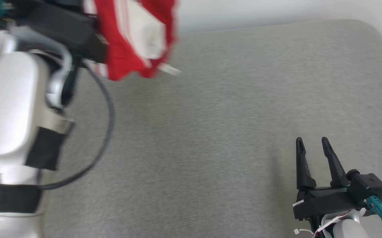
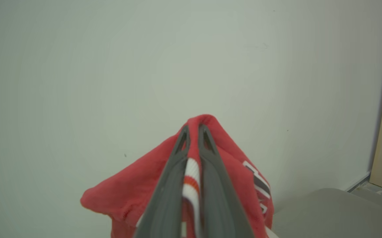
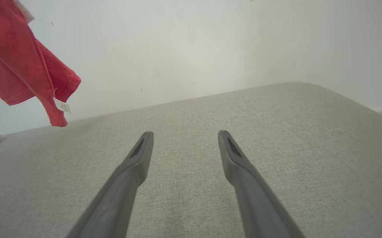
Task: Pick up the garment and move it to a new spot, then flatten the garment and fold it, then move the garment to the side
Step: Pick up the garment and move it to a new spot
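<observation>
Aloft, pinched tight in the clenched left hand (image 2: 194, 131): red garment (image 1: 125, 39) with white panel and stripes, hung clear above the grey surface (image 1: 230, 132). From the right wrist, caught a white tag (image 3: 61, 106) at the hem, print too small to read; from the left wrist, dark-and-white markings (image 2: 257, 183), not legible. Released and spread wide at lower right of the head view: right hand (image 1: 311, 142), grasping nothing.

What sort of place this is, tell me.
Probably an indoor room set up for folding clothes: a grey fabric-covered surface before a bare pale wall, a red garment hanging from the left hand.
</observation>
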### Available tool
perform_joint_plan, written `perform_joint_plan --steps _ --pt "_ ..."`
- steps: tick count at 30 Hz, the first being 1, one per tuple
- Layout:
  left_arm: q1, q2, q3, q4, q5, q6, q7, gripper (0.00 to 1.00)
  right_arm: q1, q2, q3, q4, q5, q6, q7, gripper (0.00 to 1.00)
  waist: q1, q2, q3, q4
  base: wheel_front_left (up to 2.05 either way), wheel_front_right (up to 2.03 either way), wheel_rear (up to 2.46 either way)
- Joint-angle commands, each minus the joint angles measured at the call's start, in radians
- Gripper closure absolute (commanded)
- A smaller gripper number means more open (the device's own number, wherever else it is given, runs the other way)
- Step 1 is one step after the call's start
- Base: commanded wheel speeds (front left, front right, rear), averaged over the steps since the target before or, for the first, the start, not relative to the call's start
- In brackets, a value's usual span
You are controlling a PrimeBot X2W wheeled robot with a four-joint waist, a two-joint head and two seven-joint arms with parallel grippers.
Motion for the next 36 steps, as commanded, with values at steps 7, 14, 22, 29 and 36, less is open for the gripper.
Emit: perform_joint_plan --steps 7,14,22,29,36 --pt "0.02 -0.133 -0.076 0.002 -0.022 0.01 -0.004 1.0 0.021 -0.001 0.003 -0.002 0.021 0.001 -0.003 0.0 0.0001 0.0 -0.033 -0.16 0.0 0.0 0.0" --pt "0.115 -0.207 -0.143 0.014 -0.062 0.018 -0.032 1.0 0.036 -0.001 -0.014 -0.006 0.018 0.001 -0.003 0.0 0.0001 0.0 -0.023 -0.176 0.0 0.0 0.0" --pt "0.303 -0.212 -0.166 0.058 -0.094 0.059 -0.095 1.0 0.025 -0.001 -0.026 -0.002 -0.001 0.001 -0.003 0.0 0.0001 0.0 0.0 -0.144 0.0 0.0 0.0" --pt "0.488 -0.15 -0.177 0.164 -0.08 0.088 -0.154 1.0 0.017 -0.001 -0.006 0.011 0.01 0.001 -0.003 0.0 0.0001 0.0 0.007 -0.125 0.0 0.0 0.0" --pt "0.516 -0.148 -0.179 0.177 -0.053 0.088 -0.225 0.0 0.029 -0.001 -0.002 0.018 -0.009 0.001 -0.003 0.0 0.0001 0.0 -0.03 -0.082 0.0 0.0 0.0"
